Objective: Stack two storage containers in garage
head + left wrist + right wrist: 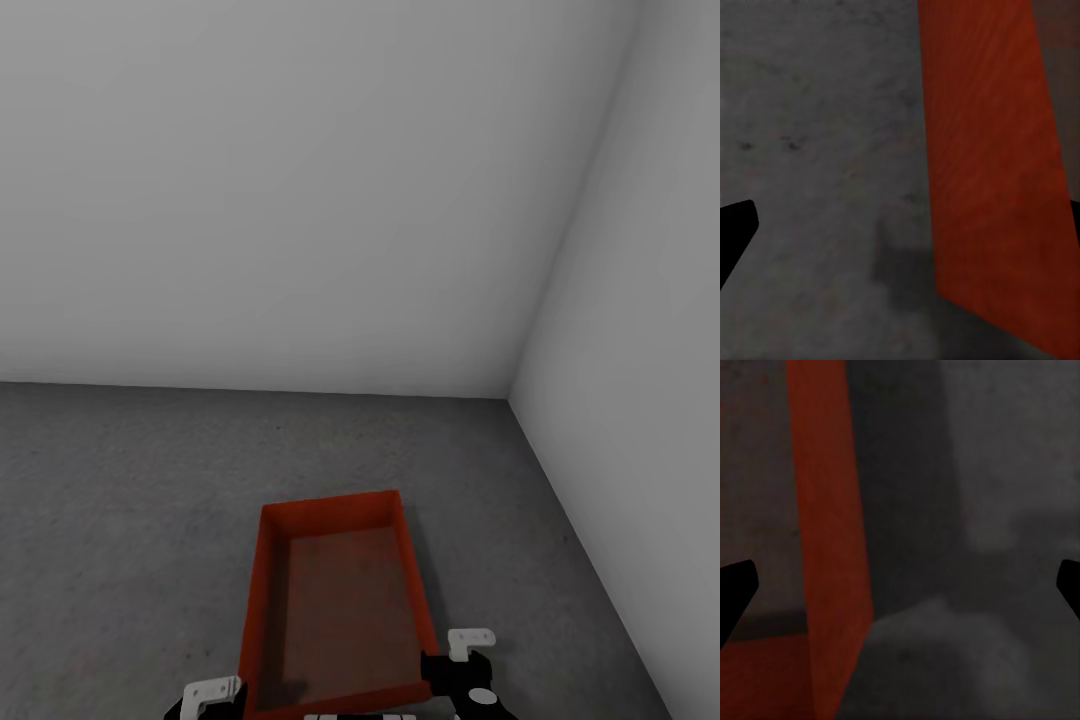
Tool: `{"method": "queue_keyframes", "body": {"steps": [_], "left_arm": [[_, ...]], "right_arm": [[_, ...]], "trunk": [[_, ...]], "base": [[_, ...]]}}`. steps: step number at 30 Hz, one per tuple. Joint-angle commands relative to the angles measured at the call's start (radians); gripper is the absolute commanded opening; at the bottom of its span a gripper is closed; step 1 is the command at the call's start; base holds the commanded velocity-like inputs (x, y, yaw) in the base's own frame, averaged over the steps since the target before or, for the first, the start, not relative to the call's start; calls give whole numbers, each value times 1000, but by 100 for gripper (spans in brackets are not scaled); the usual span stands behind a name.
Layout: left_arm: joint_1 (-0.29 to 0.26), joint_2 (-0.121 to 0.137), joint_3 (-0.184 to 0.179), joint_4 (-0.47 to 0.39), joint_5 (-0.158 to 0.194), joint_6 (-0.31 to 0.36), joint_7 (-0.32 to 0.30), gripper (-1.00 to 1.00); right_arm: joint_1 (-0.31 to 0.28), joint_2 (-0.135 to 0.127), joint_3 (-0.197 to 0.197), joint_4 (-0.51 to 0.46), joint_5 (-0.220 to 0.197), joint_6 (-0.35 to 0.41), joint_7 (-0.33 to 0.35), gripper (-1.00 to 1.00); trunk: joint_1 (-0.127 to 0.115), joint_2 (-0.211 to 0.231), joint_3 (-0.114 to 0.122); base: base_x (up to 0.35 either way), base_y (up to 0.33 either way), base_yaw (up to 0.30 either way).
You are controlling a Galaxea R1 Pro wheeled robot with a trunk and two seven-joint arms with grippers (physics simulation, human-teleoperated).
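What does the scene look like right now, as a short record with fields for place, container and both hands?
place: corner of white-grey walls, dark grey floor
container: one red-orange open-top storage container, empty, near the robot
left hand: open, beside the container's left wall
right hand: open, straddling the container's right wall
second container: not stacked here

A plain white-grey wall (pixel 300 190) stands across the far side, bare from edge to edge. A second wall (pixel 640 330) of the same colour runs along the right, and the two meet in a corner (pixel 510 398) far right.
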Motion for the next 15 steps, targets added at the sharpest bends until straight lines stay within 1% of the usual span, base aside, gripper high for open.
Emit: {"method": "queue_keyframes", "body": {"steps": [1, 15], "left_arm": [[-1, -1, 8, 1, -5, -3, -8, 100], [-1, -1, 8, 1, -5, -3, -8, 100]], "right_arm": [[-1, 0, 6, 1, 0, -2, -6, 100], [-1, 0, 6, 1, 0, -2, -6, 100]], "trunk": [[0, 0, -1], [0, 0, -1]], "base": [[0, 0, 0], [0, 0, 0]]}}
